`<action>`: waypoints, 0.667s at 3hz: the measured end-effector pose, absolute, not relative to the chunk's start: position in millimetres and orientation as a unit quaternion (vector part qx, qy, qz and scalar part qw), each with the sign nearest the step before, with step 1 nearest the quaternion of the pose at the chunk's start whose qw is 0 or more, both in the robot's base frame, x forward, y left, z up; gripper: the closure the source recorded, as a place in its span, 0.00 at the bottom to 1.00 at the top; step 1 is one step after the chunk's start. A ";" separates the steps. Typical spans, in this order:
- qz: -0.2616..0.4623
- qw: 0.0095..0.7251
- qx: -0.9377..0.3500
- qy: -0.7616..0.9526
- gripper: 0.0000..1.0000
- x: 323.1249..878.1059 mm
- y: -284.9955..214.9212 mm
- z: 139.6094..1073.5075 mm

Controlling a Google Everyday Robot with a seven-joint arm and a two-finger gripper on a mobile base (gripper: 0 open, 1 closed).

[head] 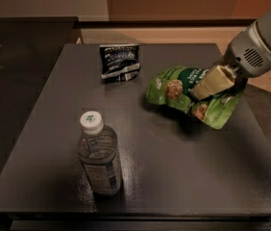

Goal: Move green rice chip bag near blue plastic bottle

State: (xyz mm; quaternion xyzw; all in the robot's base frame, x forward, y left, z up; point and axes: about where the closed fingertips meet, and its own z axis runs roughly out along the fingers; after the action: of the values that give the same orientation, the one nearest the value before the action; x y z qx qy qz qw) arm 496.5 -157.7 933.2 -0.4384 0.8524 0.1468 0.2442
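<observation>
Crinkly green rice chip bag (171, 89) is clamped in the cream gripper (206, 86). From it, the clear blue plastic bottle (100, 161) stands at 8 o'clock, well apart.

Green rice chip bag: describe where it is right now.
In the camera view, the green rice chip bag is right of centre on the table, held by the gripper, right of the dark snack bag, well behind the blue plastic bottle.
</observation>
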 end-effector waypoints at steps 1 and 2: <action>0.161 0.248 -0.425 0.856 1.00 468.8 -138.2 927.6; 0.173 0.259 -0.413 0.856 1.00 450.6 -119.6 923.1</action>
State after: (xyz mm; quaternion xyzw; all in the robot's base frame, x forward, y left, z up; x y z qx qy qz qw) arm 450.6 -119.6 923.1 -0.4132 0.8559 0.1729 0.2586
